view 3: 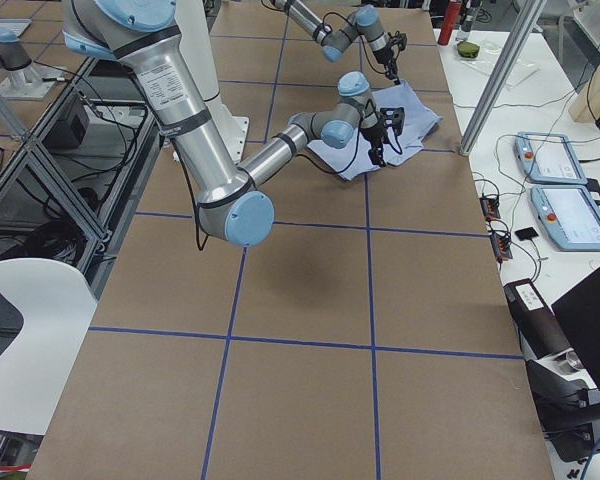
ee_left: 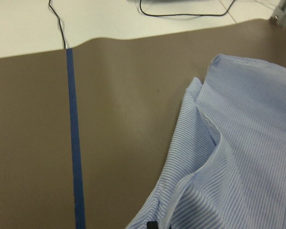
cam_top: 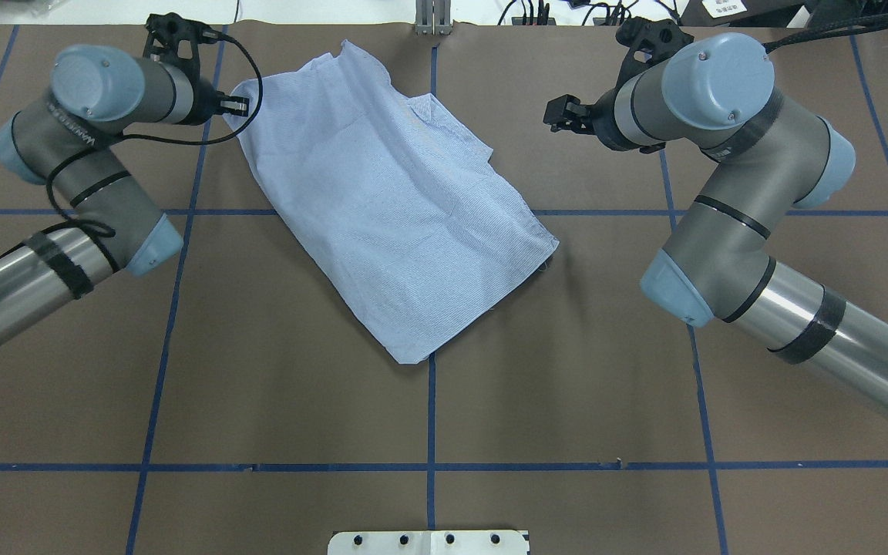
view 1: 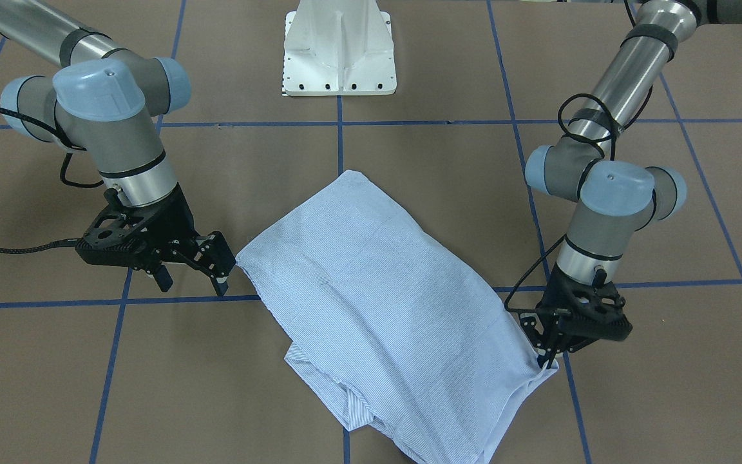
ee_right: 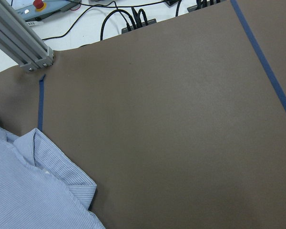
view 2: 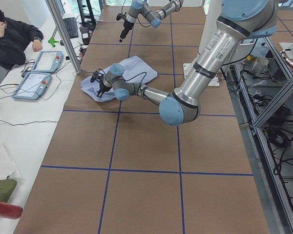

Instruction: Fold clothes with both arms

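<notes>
Brown taped tabletop (view 1: 409,167): left gripper (view 1: 548,356) pinches a corner of the half-folded striped shirt (view 1: 371,290); right gripper (view 1: 192,278) gapes empty beside it, likely needing its own grip before the next fold.

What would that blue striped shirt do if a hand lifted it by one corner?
Probably flop: the shirt lies in soft folds, and its edge curls up limply at the left hand. It looks thin, so it is likely light. Pushed, it would probably bunch up rather than slide whole.
</notes>
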`<action>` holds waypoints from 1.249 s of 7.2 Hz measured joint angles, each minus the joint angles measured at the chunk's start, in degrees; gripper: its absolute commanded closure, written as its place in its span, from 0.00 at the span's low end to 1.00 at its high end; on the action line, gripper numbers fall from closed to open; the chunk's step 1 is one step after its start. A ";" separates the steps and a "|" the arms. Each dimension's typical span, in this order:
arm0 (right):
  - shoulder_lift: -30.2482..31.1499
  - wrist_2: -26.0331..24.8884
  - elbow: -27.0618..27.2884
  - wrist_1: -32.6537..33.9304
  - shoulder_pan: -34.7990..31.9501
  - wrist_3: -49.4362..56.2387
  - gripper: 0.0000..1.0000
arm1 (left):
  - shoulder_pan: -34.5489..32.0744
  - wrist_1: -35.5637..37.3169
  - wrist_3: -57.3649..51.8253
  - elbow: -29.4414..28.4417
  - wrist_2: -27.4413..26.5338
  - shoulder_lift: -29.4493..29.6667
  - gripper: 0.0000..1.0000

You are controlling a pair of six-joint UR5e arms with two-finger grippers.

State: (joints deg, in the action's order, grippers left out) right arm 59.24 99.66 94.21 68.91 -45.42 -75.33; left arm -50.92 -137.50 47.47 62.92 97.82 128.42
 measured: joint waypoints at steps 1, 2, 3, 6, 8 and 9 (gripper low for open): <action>0.00 -0.10 0.28 0.00 0.25 -0.23 0.00 | -0.47 -0.12 -0.33 -6.24 -0.18 4.82 1.00; -0.02 -0.14 0.39 0.00 0.49 -0.43 0.00 | -0.98 -0.35 -0.54 -10.56 -0.24 8.01 0.01; -0.11 -0.16 0.36 0.02 0.87 -0.79 0.00 | -1.54 -0.63 -2.06 -11.81 -0.14 9.17 0.00; -1.02 -0.72 0.30 1.82 2.80 -7.42 0.03 | -4.54 -0.32 -7.37 -0.96 7.79 2.84 0.00; -2.42 -2.40 0.71 7.64 5.27 -17.22 0.03 | -5.15 -0.20 -7.19 4.84 10.75 -0.97 0.00; -2.90 -4.77 1.00 10.84 7.74 -22.29 0.03 | -5.20 -0.21 -7.04 6.24 11.09 -1.96 0.00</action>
State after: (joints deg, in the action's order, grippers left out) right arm 56.33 94.89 95.21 79.75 -37.68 -97.61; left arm -56.12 -137.71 40.43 69.16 108.91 126.45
